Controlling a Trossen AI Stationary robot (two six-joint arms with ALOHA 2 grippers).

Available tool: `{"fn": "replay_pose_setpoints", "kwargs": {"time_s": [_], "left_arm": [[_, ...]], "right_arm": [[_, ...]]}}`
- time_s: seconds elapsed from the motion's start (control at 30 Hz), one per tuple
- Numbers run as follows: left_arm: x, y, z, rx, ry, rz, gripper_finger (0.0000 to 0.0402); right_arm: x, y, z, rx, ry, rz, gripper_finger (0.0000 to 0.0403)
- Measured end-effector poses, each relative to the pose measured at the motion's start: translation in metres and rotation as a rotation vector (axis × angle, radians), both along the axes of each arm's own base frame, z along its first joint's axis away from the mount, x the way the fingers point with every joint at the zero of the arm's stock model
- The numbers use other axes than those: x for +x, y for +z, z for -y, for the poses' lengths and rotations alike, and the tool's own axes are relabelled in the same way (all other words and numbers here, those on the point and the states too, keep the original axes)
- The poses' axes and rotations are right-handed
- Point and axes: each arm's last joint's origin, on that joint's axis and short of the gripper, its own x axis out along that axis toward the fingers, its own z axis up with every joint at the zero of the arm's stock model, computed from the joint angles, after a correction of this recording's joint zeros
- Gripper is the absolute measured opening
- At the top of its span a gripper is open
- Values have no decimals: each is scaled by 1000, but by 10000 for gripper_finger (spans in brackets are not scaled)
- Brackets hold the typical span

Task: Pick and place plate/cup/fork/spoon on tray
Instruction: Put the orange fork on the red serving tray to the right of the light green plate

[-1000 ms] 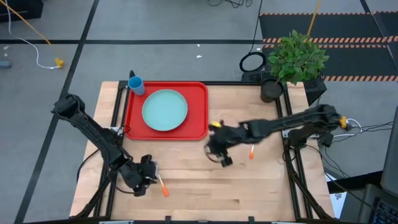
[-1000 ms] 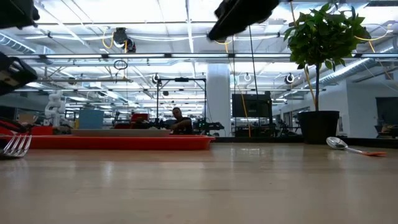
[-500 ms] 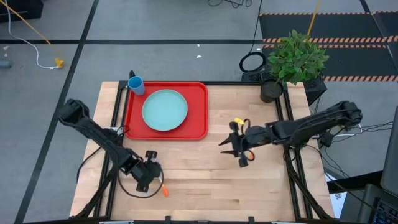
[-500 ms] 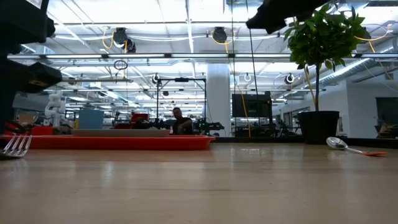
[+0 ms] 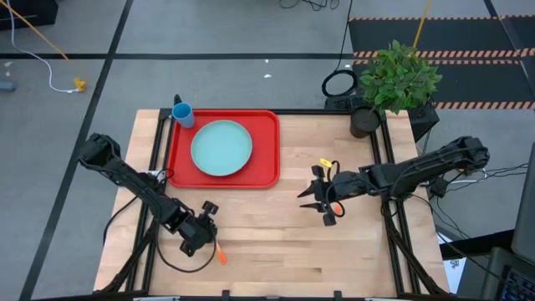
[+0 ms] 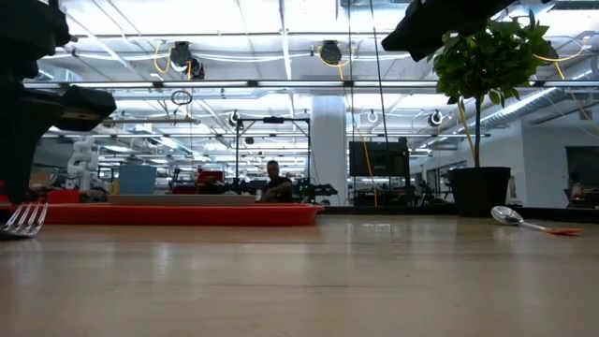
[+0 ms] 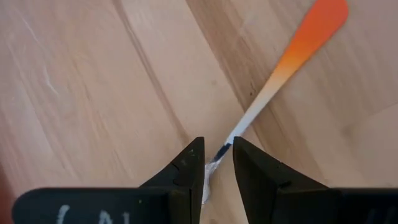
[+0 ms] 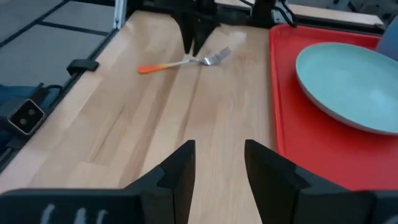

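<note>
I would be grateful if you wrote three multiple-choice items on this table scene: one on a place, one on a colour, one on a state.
1. Where does the plate lie?
A. On the tray
B. On the bare table
C. Under the potted plant

2. What colour is the cup?
A. Red
B. Blue
C. Orange

3. How do the left gripper fingers stand at the fork?
A. Spread wide, far above it
B. Nearly closed around its metal neck
C. Clamped on the orange handle end

Answers:
1 A: the high view shows the plate inside the tray's rim.
2 B: it shows bright blue at the tray's far left corner.
3 B: the left wrist view shows the neck in the narrow gap between both fingers.
</note>
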Motion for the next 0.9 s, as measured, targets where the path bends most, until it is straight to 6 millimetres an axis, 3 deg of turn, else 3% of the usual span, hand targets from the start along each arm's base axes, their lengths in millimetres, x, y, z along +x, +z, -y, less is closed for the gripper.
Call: {"fn": "replay_pose_setpoints", "kwargs": {"time_s": [0.33,0.9], "left_arm": [[1,0,-1,18,-25,12,88],[4,-22,3,88,-87,-67,88]], "right_arm": [[0,0,0,0,1,1,132],[0,0,0,-23,15,5,132]]}}
